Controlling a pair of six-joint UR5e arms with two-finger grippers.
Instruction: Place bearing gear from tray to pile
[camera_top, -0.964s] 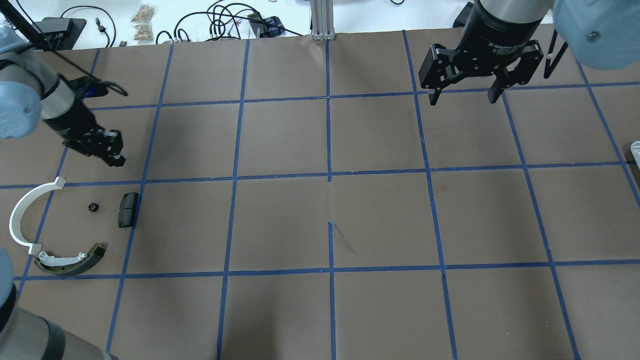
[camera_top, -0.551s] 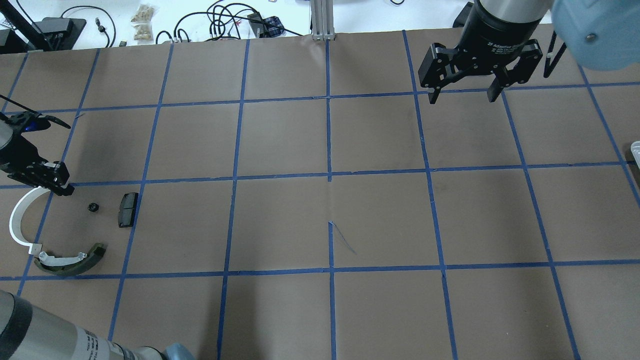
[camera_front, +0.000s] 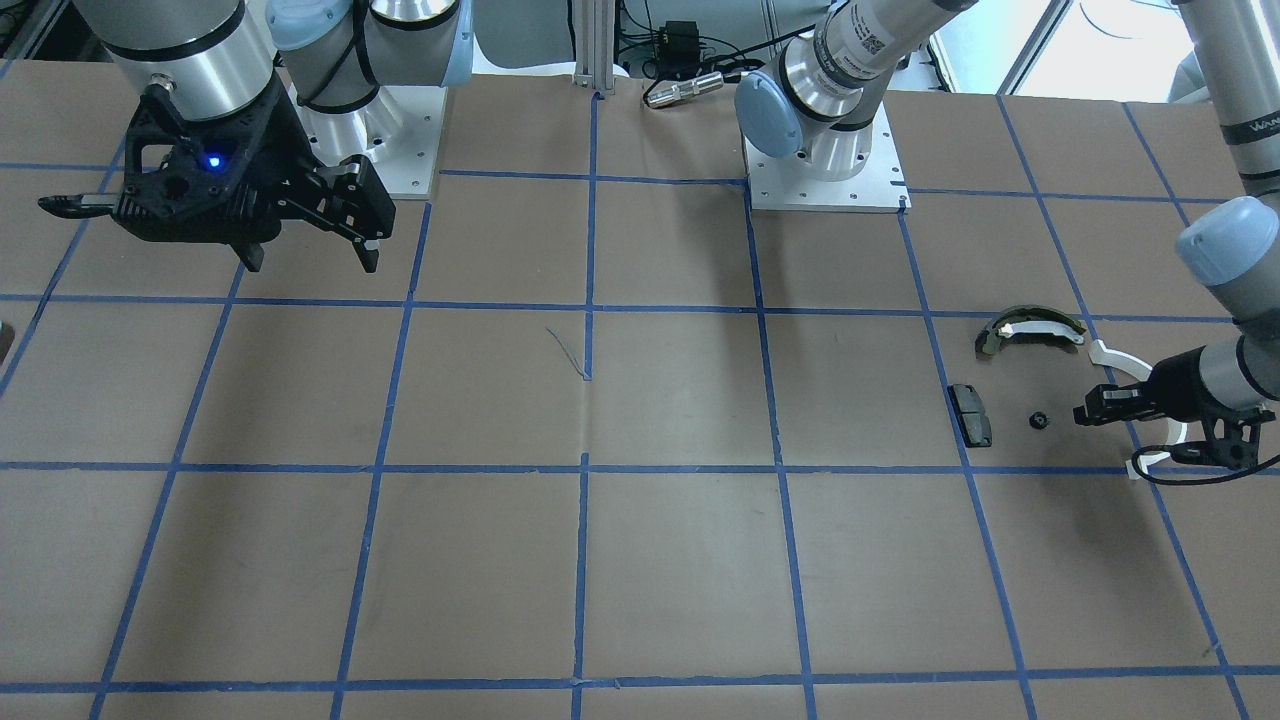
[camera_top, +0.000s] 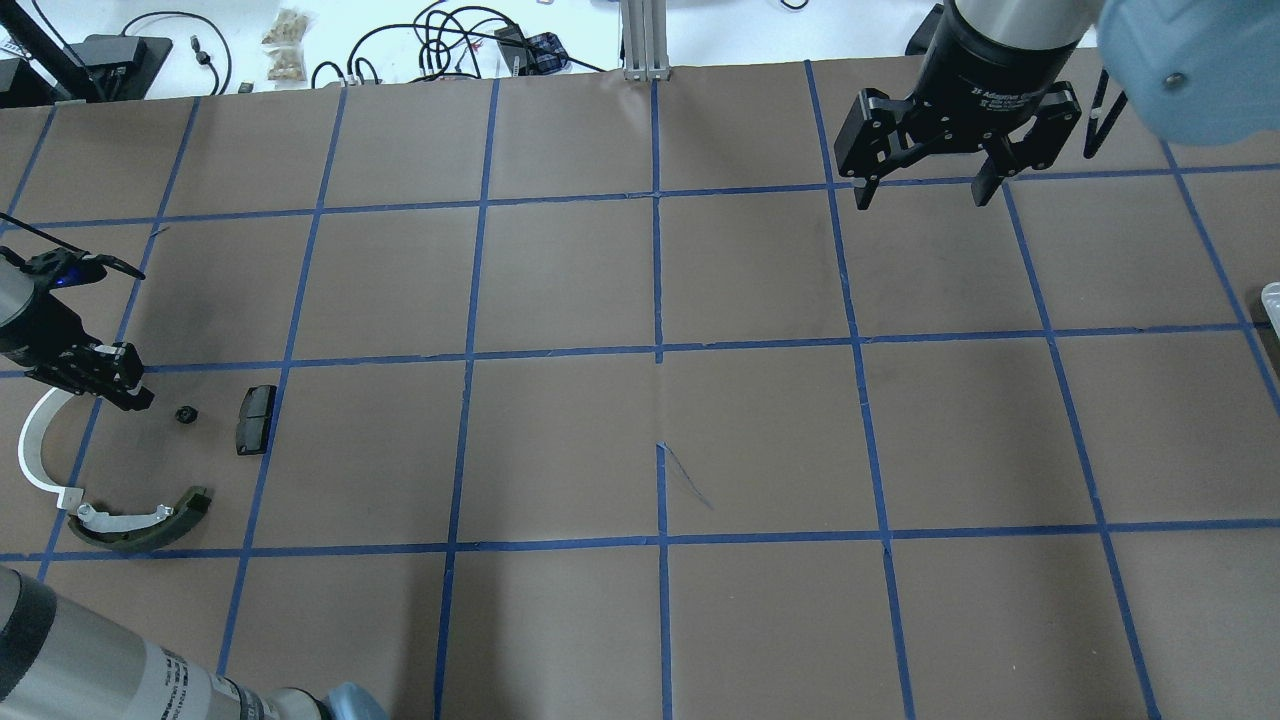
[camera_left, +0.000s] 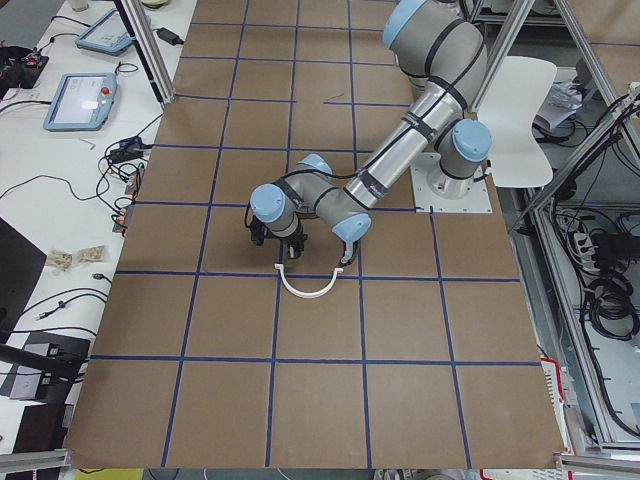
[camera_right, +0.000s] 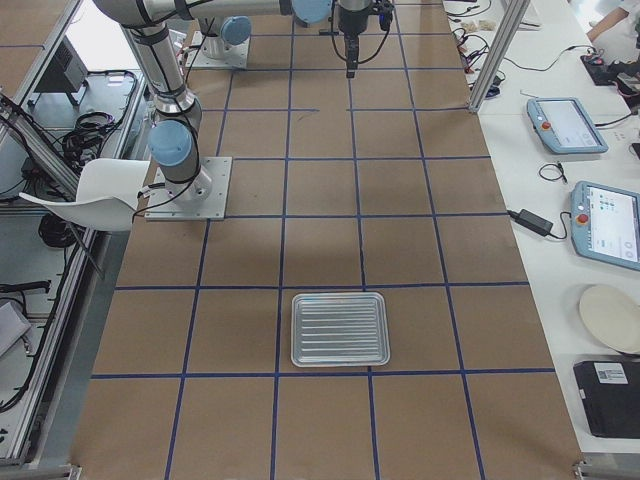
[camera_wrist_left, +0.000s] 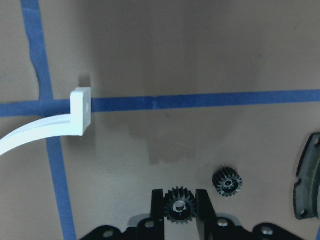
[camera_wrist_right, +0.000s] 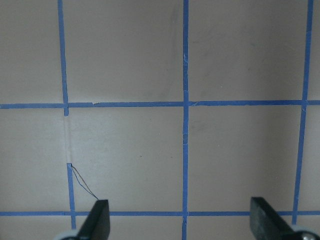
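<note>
**A:** What's your worktop (camera_top: 560, 280) skinned with?

**B:** You've got matt brown paper, faintly creased. It's gridded in blue tape (camera_wrist_right: 185, 150), which is dull and a bit wrinkled at the joins.

**A:** And your parts?

**B:**
- The bearing gear (camera_wrist_left: 180, 206) in your left pincer (camera_wrist_left: 180, 200) is matt black, with a lighter, metallic-looking bore.
- Loose gear (camera_wrist_left: 228, 181): same finish.
- Arc (camera_wrist_left: 50, 127): smooth white plastic.
- Shoe (camera_front: 1030, 318): dull olive lining on a white web.
- Pad (camera_top: 257, 419): matt, near-black.
- Tray (camera_right: 340, 328): ribbed bare metal, satin sheen.
- The pincer itself is matt black.
</note>
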